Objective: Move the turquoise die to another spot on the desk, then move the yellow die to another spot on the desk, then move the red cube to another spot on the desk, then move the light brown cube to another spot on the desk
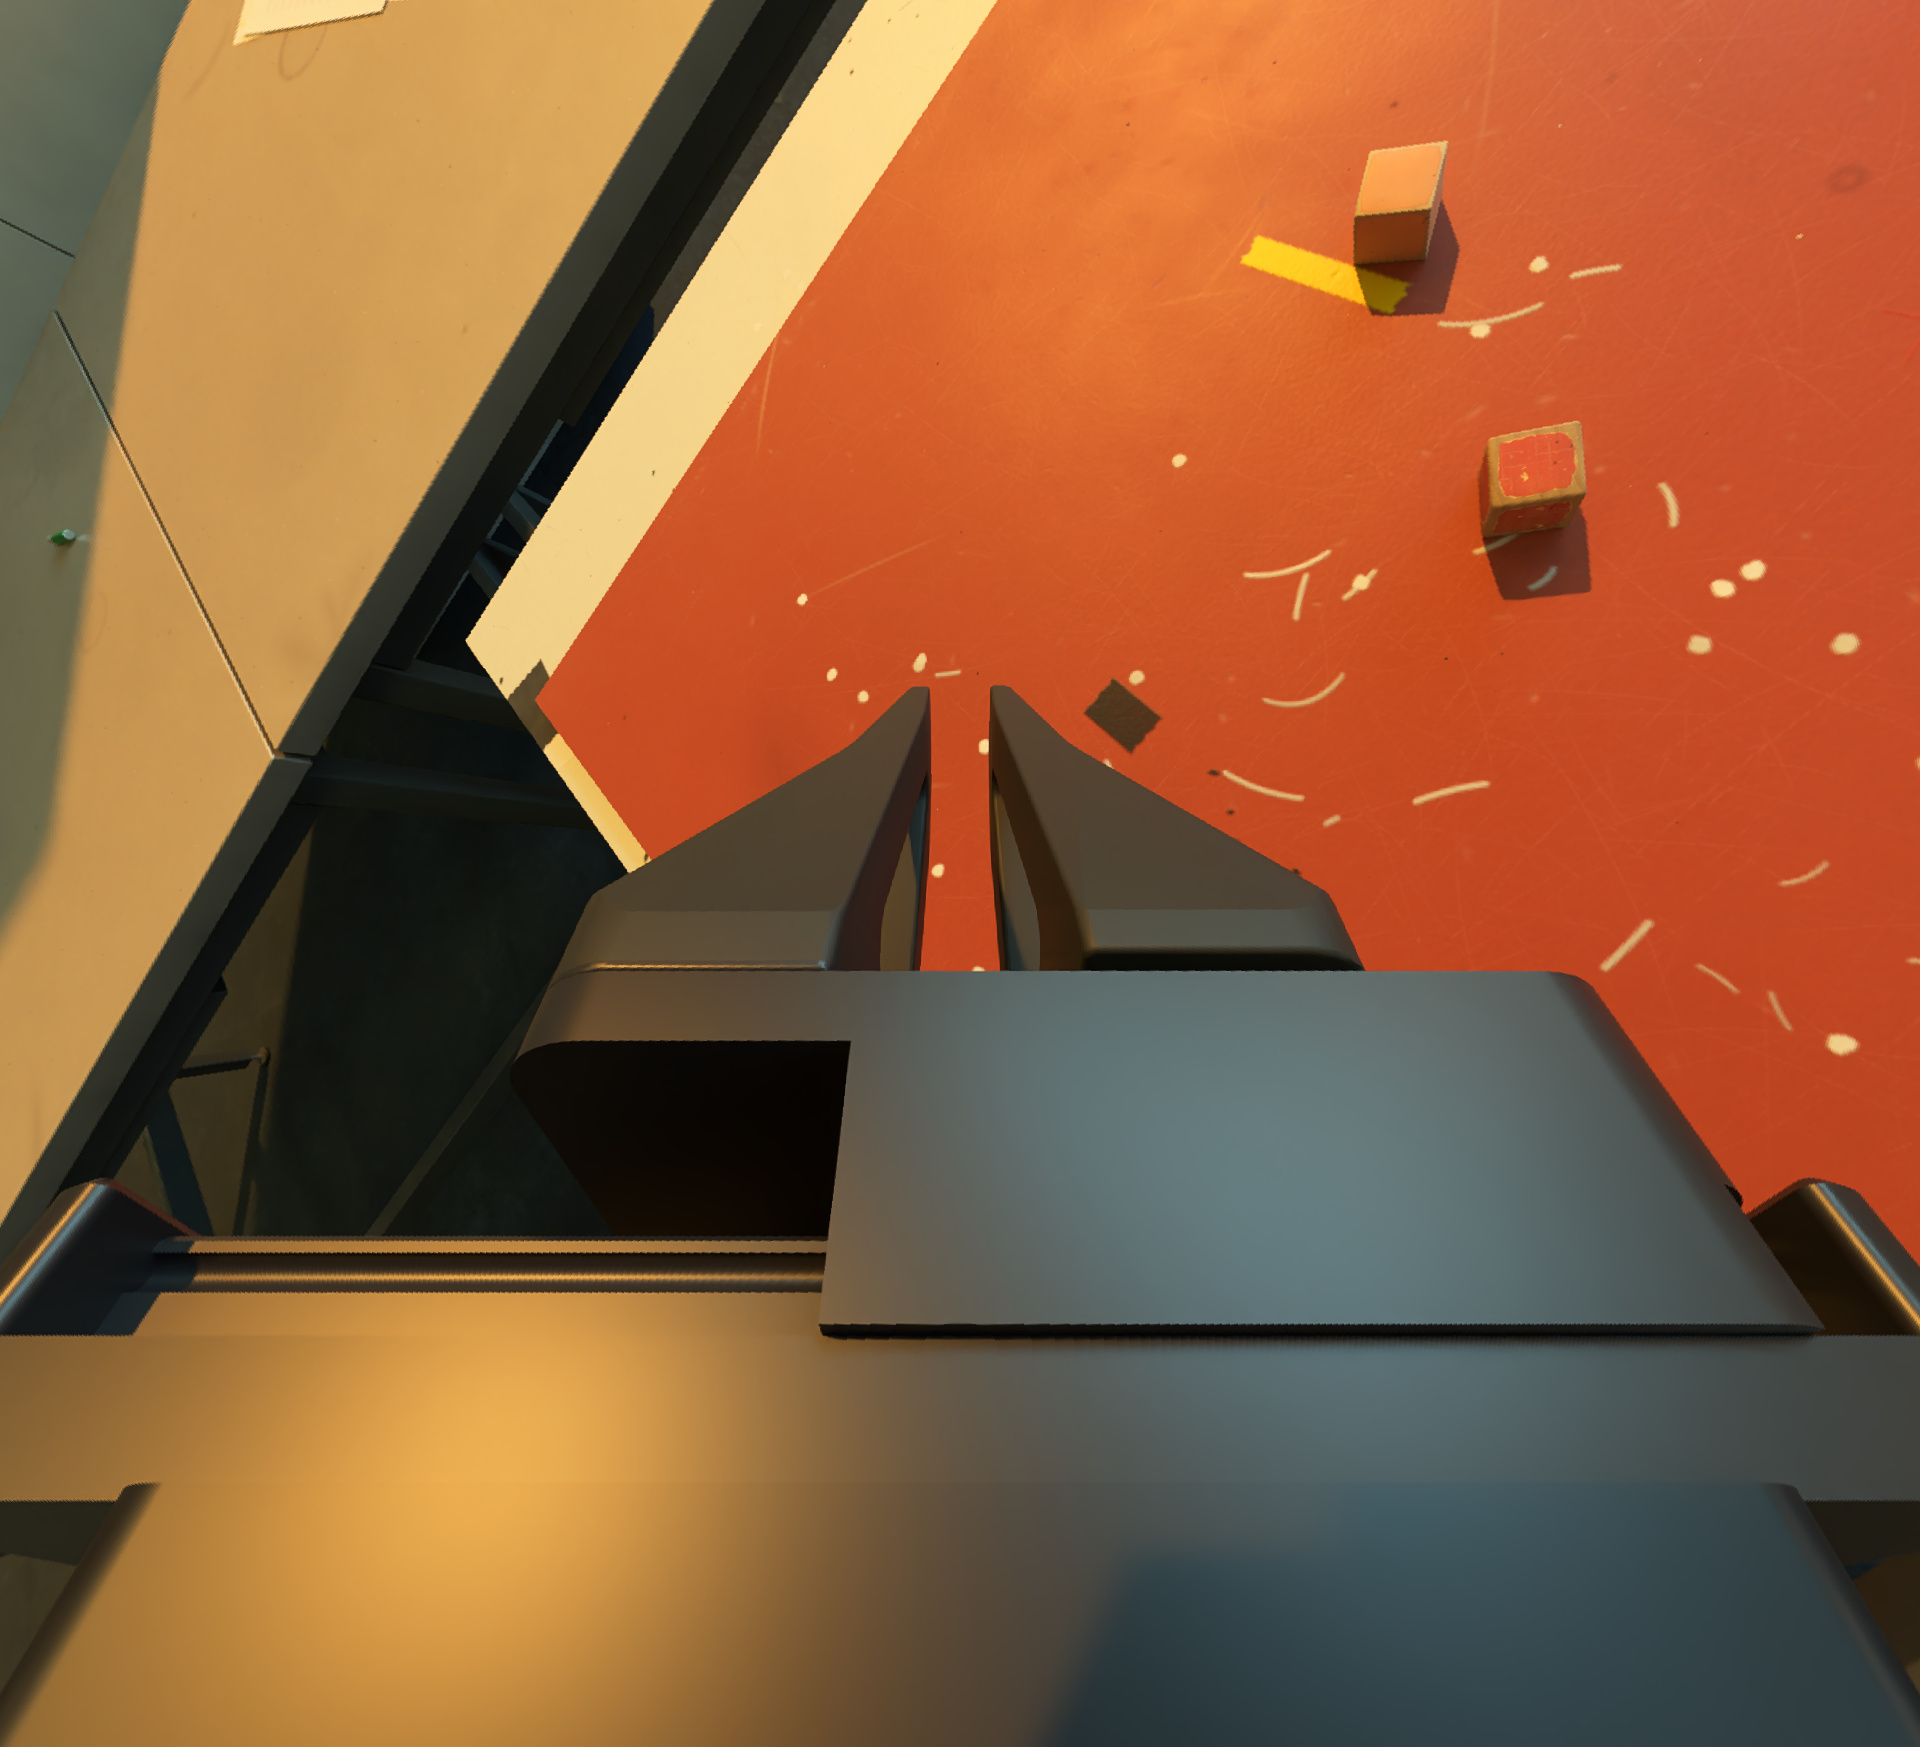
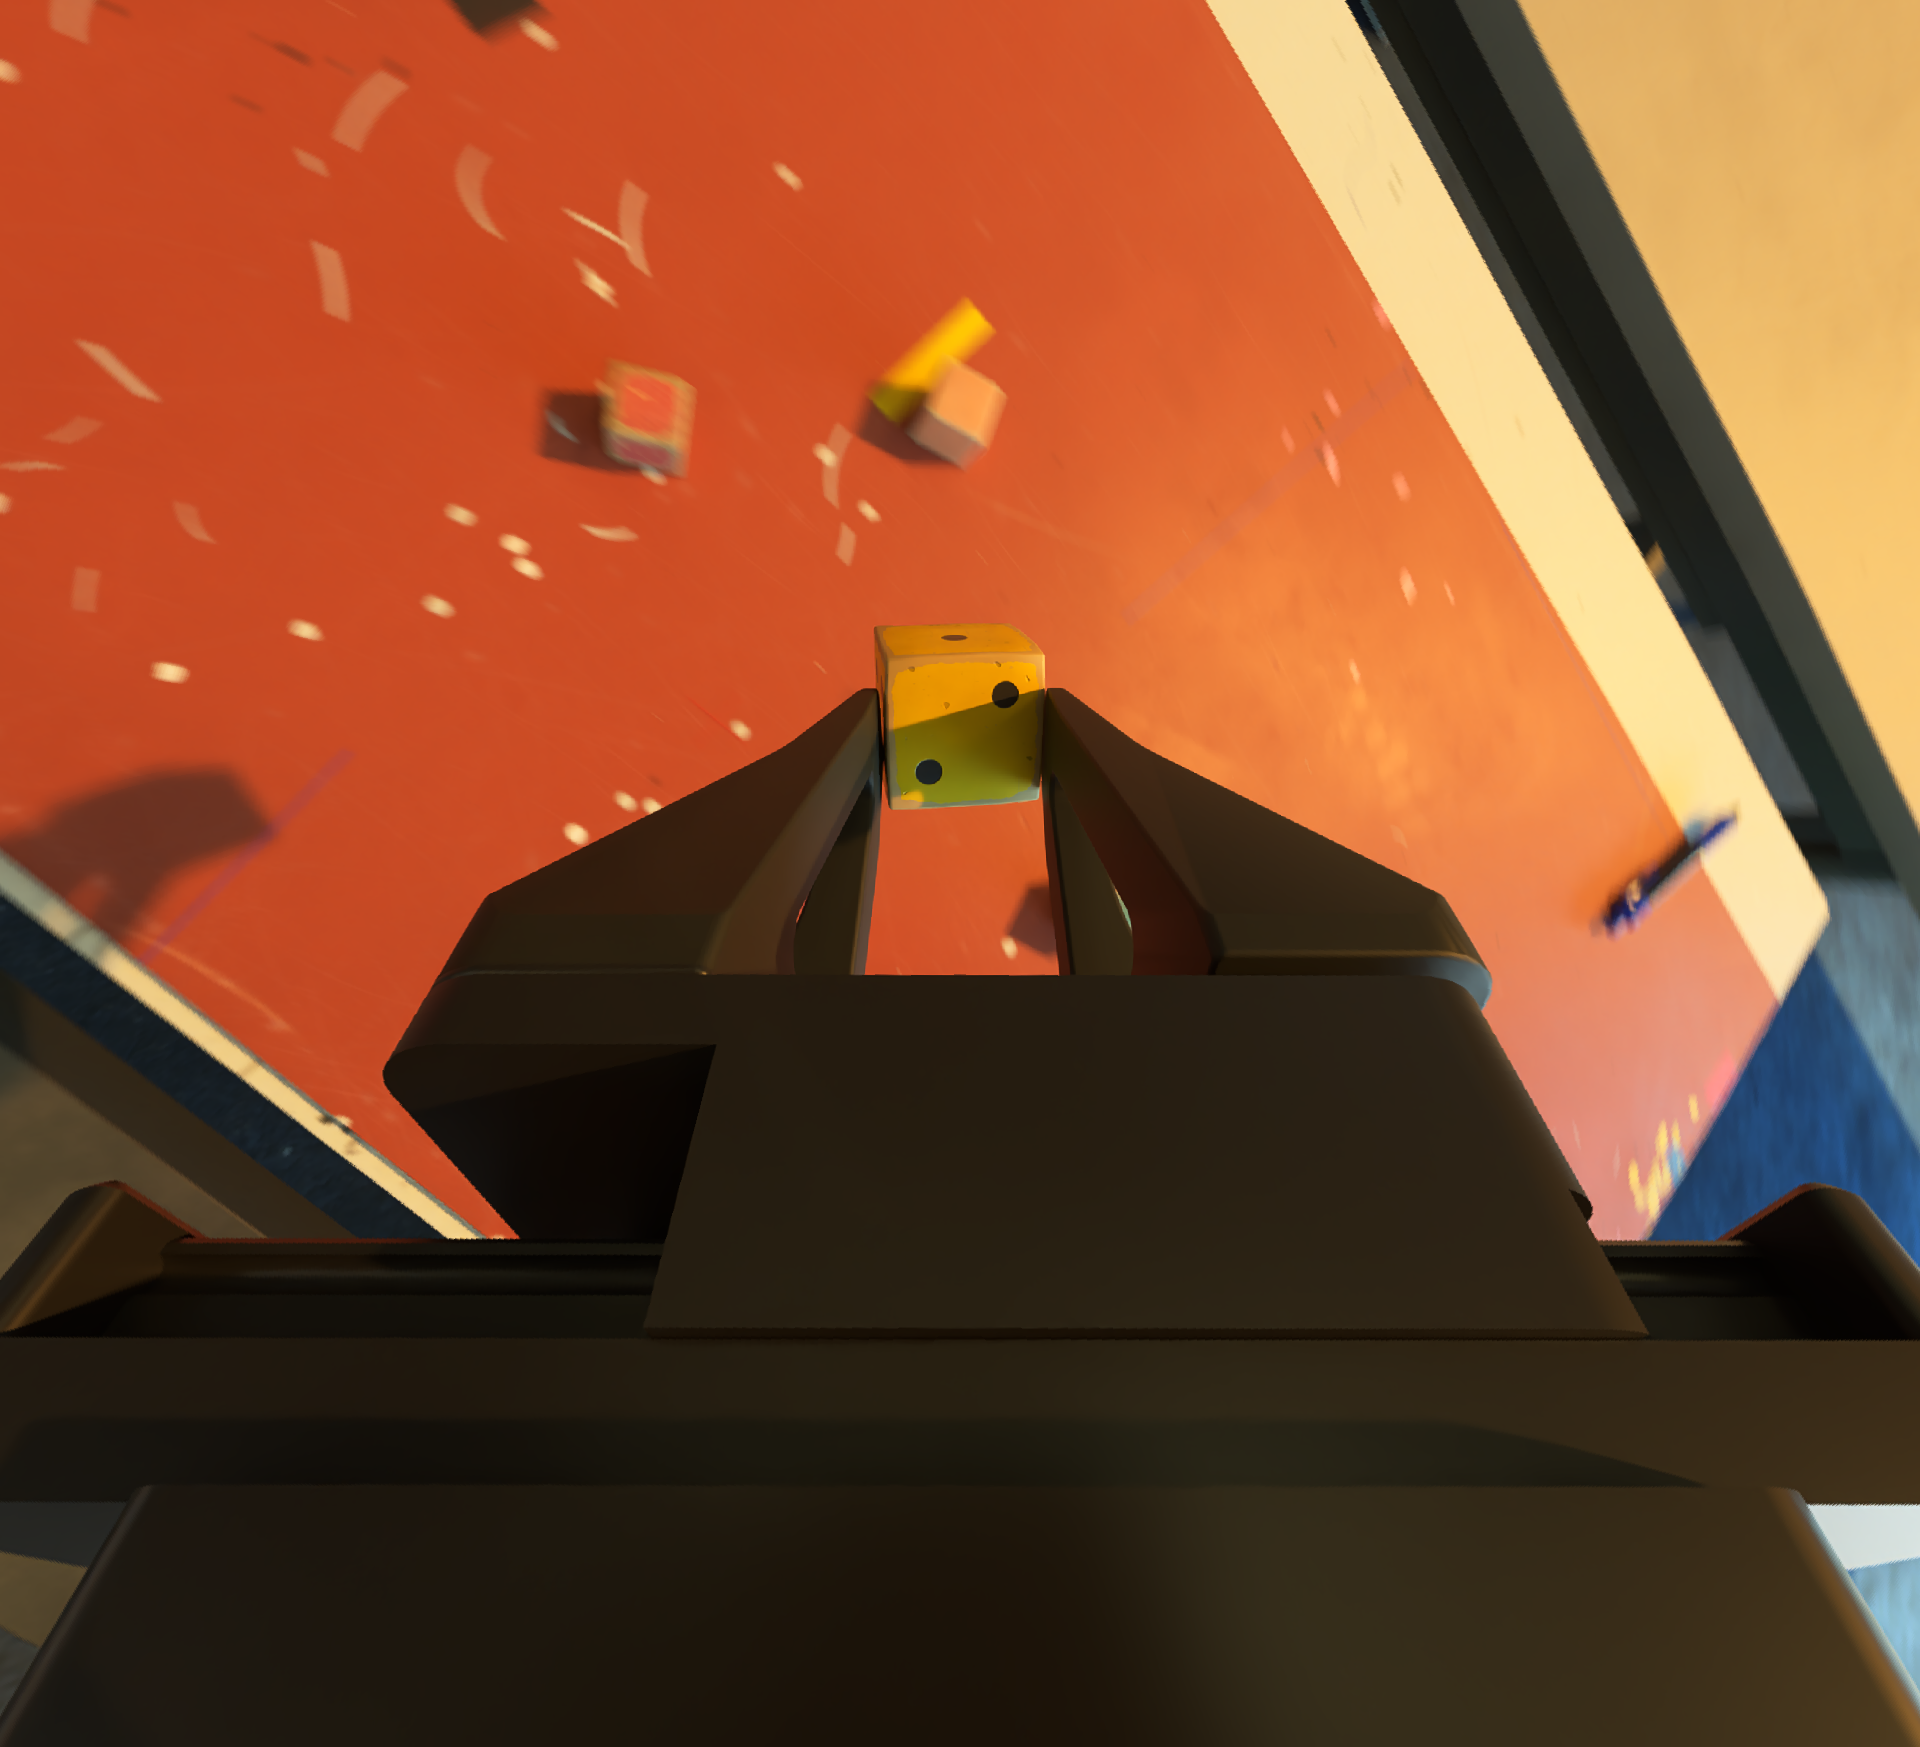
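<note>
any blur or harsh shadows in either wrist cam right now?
Left wrist view: sharp, with warm low light and short shadows beside the light brown cube and red cube. Right wrist view: desk and far cubes blurred; yellow die crisp, its lower half shadowed.

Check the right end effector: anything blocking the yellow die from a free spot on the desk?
Nothing visible. The right end effector holds the yellow die above bare desk; the red cube and light brown cube sit well beyond.
</note>
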Available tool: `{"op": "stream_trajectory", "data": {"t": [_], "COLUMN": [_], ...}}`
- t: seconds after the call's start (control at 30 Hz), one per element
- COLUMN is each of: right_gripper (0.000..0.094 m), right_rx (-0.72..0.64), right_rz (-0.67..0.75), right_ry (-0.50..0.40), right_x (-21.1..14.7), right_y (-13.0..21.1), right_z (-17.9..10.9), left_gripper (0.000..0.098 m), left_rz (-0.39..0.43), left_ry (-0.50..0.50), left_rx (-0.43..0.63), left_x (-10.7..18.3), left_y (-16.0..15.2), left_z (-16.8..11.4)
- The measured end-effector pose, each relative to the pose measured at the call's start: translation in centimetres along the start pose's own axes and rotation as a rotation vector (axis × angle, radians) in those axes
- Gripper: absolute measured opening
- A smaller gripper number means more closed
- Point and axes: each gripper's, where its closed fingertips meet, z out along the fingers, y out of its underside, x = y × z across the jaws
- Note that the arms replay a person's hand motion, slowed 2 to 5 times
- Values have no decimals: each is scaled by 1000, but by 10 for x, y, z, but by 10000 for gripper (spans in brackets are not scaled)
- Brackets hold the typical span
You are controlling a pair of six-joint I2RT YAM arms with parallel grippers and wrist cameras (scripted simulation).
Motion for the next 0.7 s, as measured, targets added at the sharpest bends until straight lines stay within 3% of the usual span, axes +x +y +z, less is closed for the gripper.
{"op": "stream_trajectory", "data": {"t": [0.2,0.4,0.53,0.7], "right_gripper": [260,260,260,260], "right_rx": [-246,-498,-585,-633], "right_rz": [255,463,549,625], "right_ry": [98,147,130,140], "right_x": [50,66,57,50], "right_y": [98,196,234,258], "right_z": [2,20,31,36], "left_gripper": [93,93,94,94], "left_rz": [-2,2,12,18], "left_ry": [6,7,9,13], "left_rx": [9,13,14,12], "left_x": [1,2,5,7], "left_y": [-2,-4,-5,-6], "left_z": [0,-1,-1,-1]}}
